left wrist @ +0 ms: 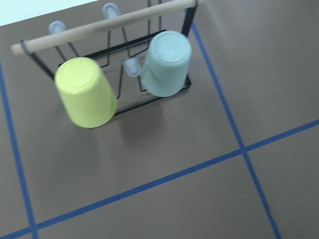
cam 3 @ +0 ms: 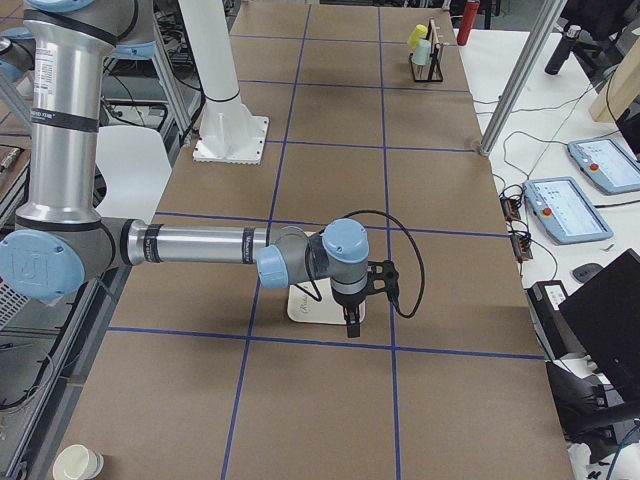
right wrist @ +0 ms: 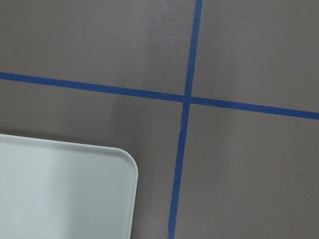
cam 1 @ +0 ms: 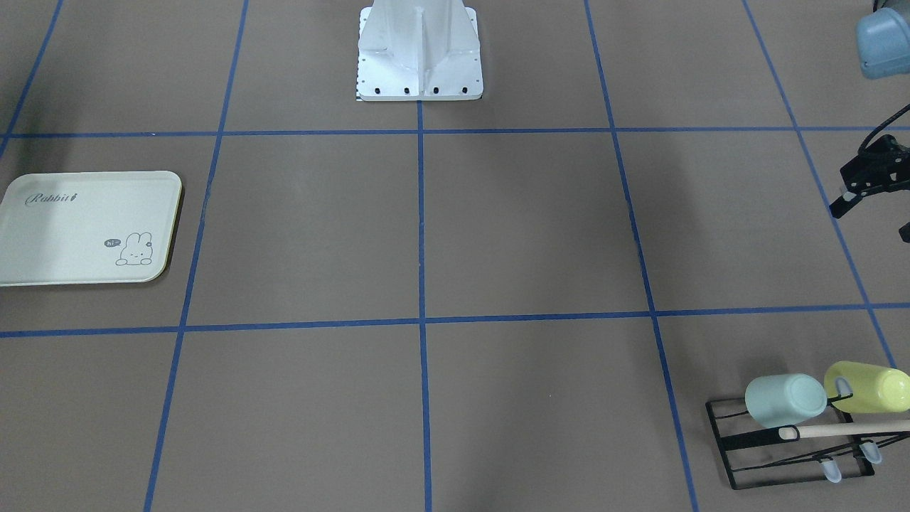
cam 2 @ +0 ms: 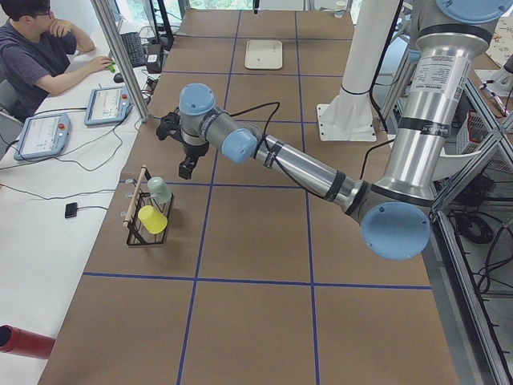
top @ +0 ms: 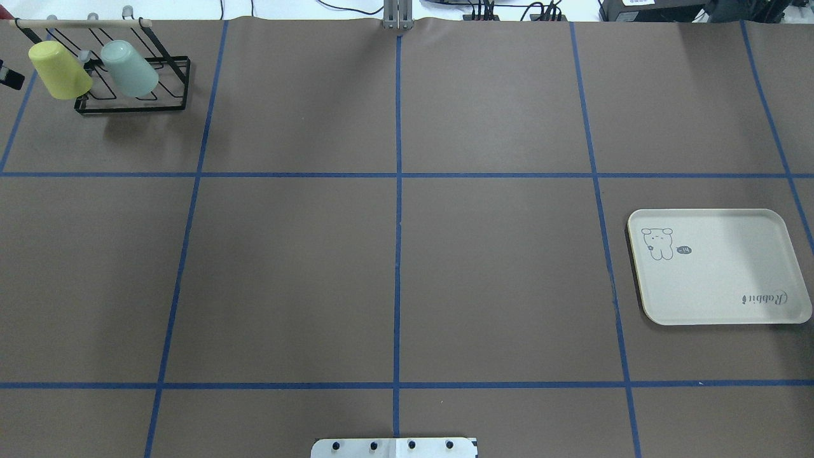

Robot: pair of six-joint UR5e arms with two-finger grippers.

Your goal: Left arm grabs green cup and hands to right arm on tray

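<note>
The green cup (left wrist: 167,62) hangs mouth-down on a peg of the black wire rack (left wrist: 149,99), right of a yellow-green cup (left wrist: 85,92) in the left wrist view. My left gripper (cam 1: 874,217) hovers above the table a short way from the rack, fingers apart and holding nothing, cut off by the front view's right edge. The cream tray (top: 718,267) lies flat on the other side of the table with nothing on it. My right gripper (cam 3: 350,322) hangs over the tray's near corner (right wrist: 65,189); I cannot tell whether it is open or shut.
Blue tape lines divide the brown table into squares. The robot's white base (cam 1: 419,53) stands at the middle of the robot's edge. A person (cam 2: 36,48) sits at a side desk beyond the rack, with tablets and cables.
</note>
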